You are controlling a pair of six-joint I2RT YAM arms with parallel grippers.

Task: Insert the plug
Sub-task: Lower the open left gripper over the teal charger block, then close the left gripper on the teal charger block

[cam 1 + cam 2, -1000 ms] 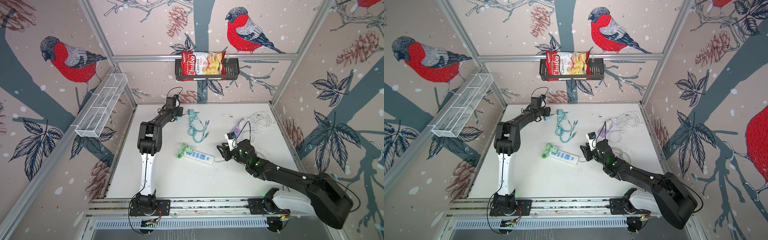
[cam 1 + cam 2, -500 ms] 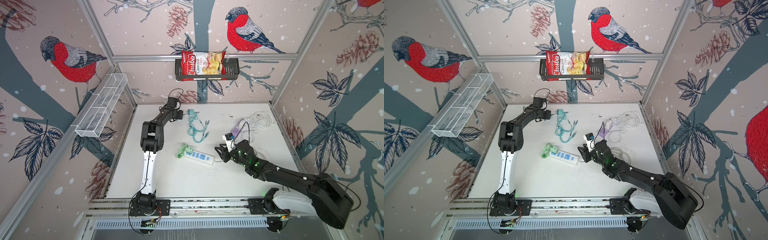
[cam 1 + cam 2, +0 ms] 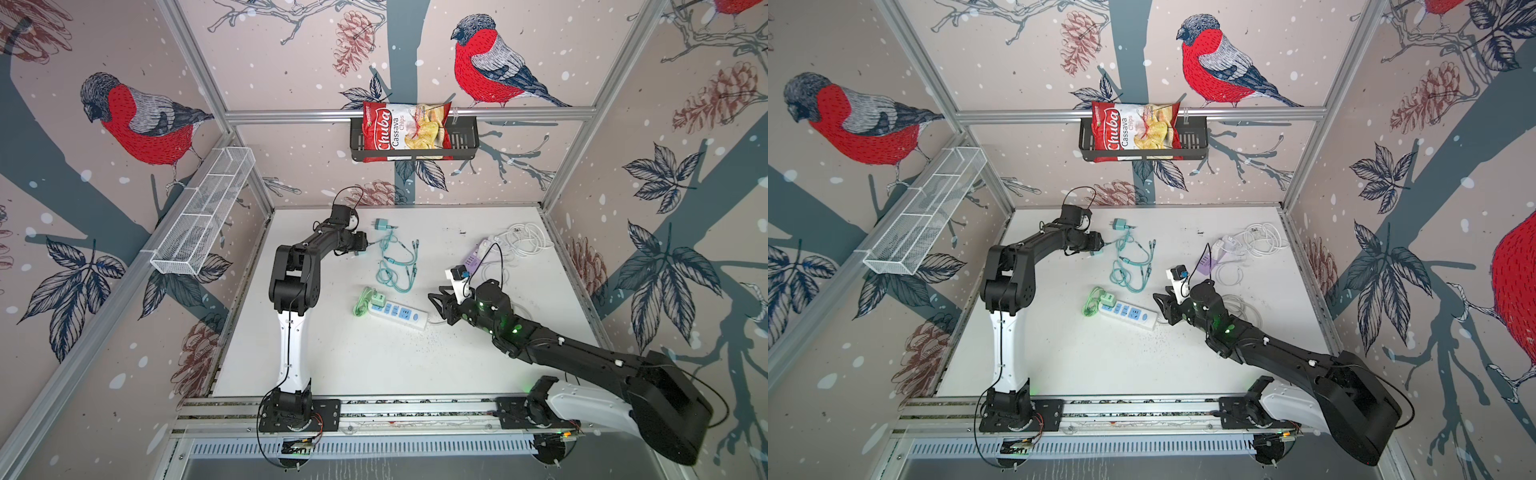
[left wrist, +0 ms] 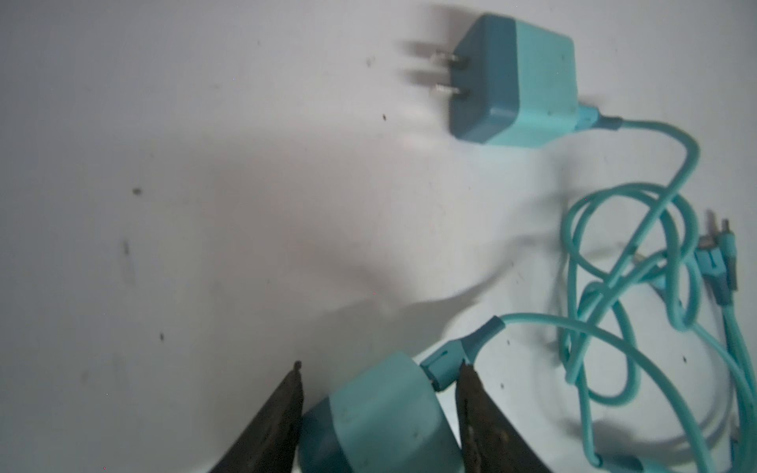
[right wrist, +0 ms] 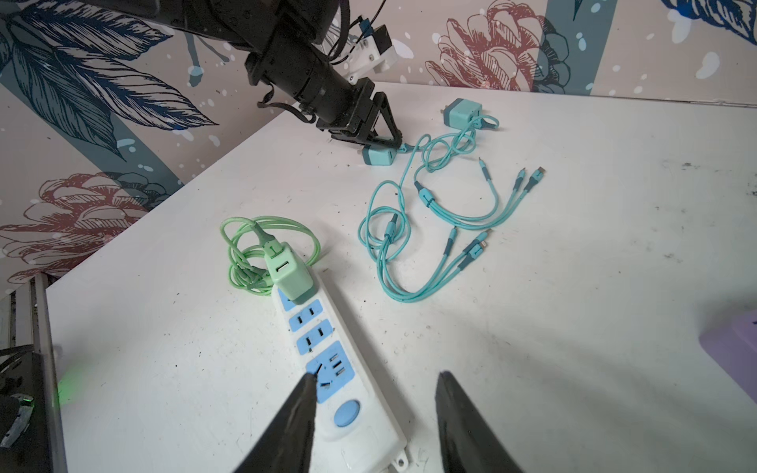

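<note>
One teal charger [image 4: 381, 417] between the fingers of my left end effector [image 4: 381, 364], well apart from power strip [image 5: 327, 368] by my empty, parted right end effector [image 5: 377, 376].

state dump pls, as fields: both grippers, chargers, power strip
left gripper: fingers either side of a teal charger; clamped or not, unclear
right gripper: open, empty, over the switch end of the power strip
green charger: plugged into the strip's end socket; other sockets free
second teal charger: lying loose, prongs exposed
task: teal charger not yet inserted
</note>
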